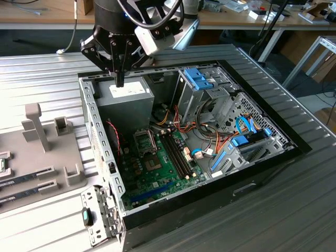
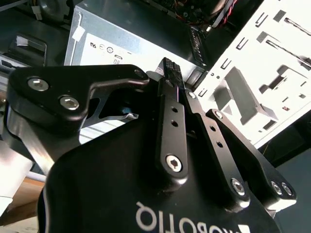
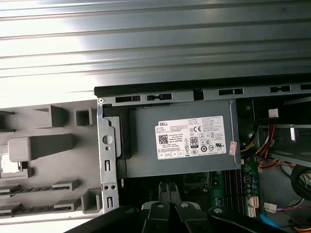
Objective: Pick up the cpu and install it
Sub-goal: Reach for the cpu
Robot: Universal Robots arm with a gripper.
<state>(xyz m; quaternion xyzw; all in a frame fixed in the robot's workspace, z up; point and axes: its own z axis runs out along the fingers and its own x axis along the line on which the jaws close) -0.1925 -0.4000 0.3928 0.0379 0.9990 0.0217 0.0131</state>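
My gripper [image 1: 119, 81] hangs over the grey power supply [image 1: 126, 105] at the back of the open computer case, fingers pointing down and shut with nothing between them. Both wrist views show the black fingers [image 3: 170, 190] pressed together, tips [image 2: 169, 65] above the supply's labelled top [image 3: 184, 141]. The cpu [image 3: 8, 165], a small pale square, lies in a recess of the grey fixture [image 1: 47, 157] outside the case, at the exterior view's left edge [image 1: 2, 164], well away from the gripper. The dark socket frame [image 1: 145, 140] sits on the green motherboard, in front of the supply.
Memory sticks [image 1: 29, 176] lie in slots of the fixture, and upright posts [image 1: 35, 126] stand on it. Inside the case are black memory slots [image 1: 176, 155], loose coloured cables [image 1: 210, 142] and a drive cage with blue clips [image 1: 202, 79]. The case wall [image 1: 97, 136] stands between fixture and motherboard.
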